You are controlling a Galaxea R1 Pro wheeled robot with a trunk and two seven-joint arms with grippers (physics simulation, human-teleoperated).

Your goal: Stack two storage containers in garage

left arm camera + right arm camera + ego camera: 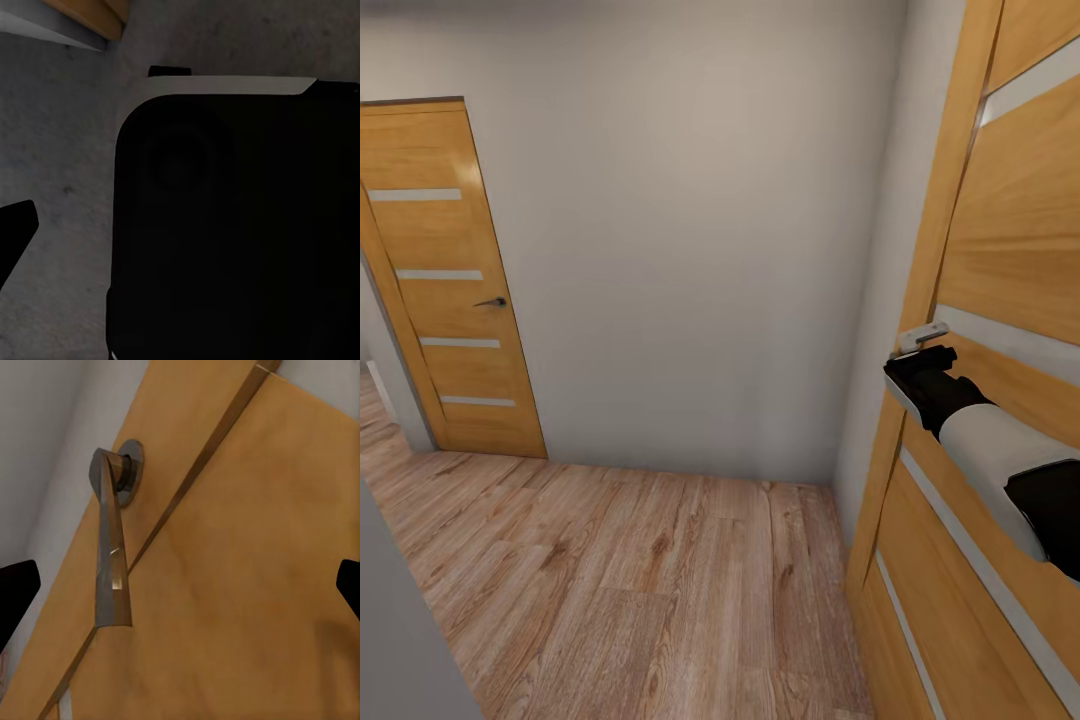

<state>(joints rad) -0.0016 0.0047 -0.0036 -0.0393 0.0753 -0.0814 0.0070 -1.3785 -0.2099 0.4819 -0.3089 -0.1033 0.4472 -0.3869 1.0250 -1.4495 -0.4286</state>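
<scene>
Hallway is what I see from the head camera: light wood plank flooring with visible grain and knots, meeting a plain, matte grey-white wall. At the far left stands a closed honey-coloured wooden door with 4 pale horizontal inlay strips and a small dark lever handle. Close on my right is a second door of the same smooth orange-brown veneer, with similar pale strips crossing it at a slant in this view.

My right arm, a white rounded sleeve with black joints, reaches up against that near door, and the right gripper sits in front of the lever handle. On the right wrist camera that handle looks like a flat, faceted metallic bar on a round rosette, mounted on the grained door panel; 2 black fingertips show at opposite edges of the picture, far apart, so the right jaws are open and hold nothing.

The left wrist camera looks down at rough dark grey flooring and a large, rounded black body with a pale rim. 1 black fingertip pokes in from the edge; I cannot tell how the left jaws stand.

I see neither of the 2 storage containers here.
</scene>
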